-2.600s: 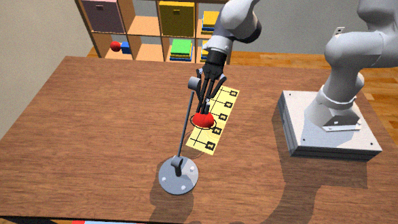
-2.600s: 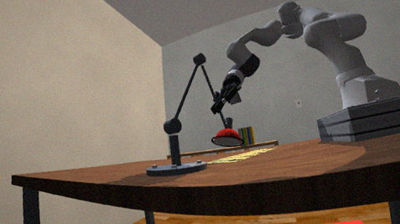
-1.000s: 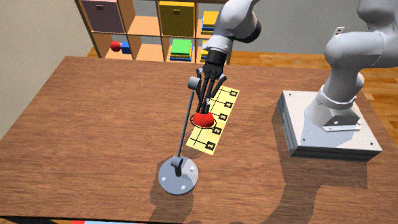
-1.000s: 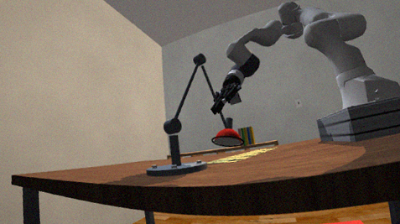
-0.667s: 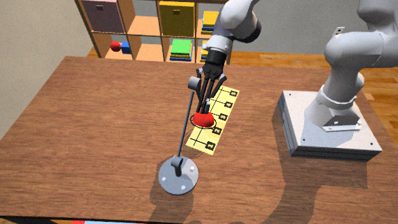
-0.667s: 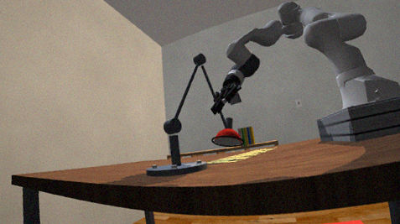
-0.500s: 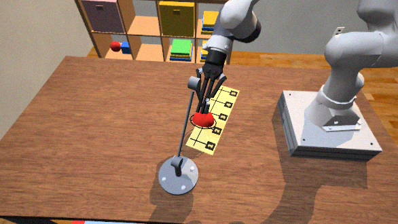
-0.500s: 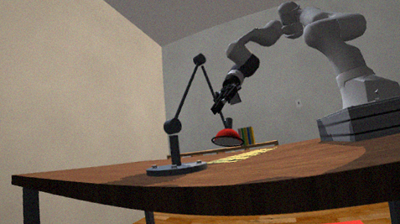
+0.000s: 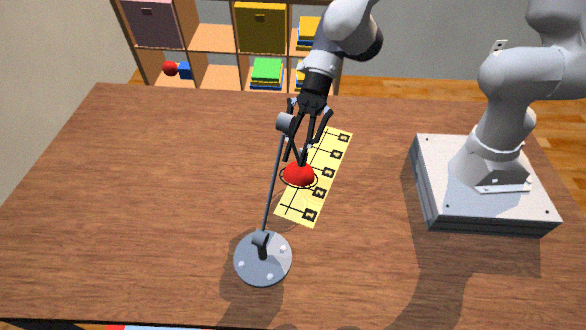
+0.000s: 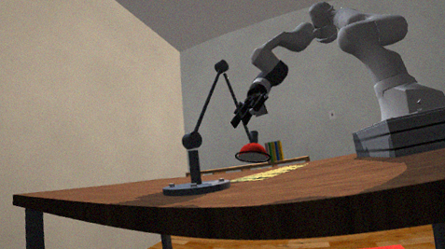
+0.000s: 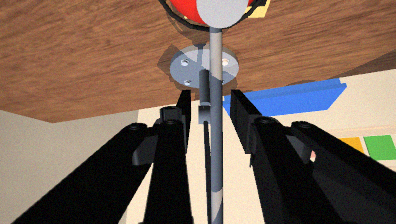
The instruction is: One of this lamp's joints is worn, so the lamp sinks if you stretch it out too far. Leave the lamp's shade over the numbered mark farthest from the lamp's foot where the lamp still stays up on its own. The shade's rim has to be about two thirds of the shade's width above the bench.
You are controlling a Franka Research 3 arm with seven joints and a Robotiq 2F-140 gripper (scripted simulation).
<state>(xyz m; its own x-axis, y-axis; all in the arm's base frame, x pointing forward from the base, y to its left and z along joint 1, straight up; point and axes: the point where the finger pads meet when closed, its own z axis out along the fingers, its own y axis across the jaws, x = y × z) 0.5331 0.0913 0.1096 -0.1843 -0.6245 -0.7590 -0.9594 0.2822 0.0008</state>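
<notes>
The lamp stands on a round grey foot [image 9: 262,259] near the bench's front. Its lower arm rises to an elbow joint [image 9: 285,121], and the upper arm [image 11: 216,125] slopes down to the red shade [image 9: 299,174]. The shade hangs a little above the yellow numbered strip [image 9: 315,177], its dark rim near the strip's middle, about level with marks 2 and 3. My gripper [image 9: 304,150] straddles the upper arm just above the shade. In the wrist view the fingers stand apart on both sides of the rod with gaps, not touching it. The side view shows the shade [image 10: 252,153] clear of the bench.
The robot's grey base plate [image 9: 482,187] sits at the right of the bench. A shelf unit [image 9: 235,40] with coloured boxes stands behind the bench's far edge. The strip's far marks 4 and 5 [image 9: 340,145] lie uncovered beyond the shade.
</notes>
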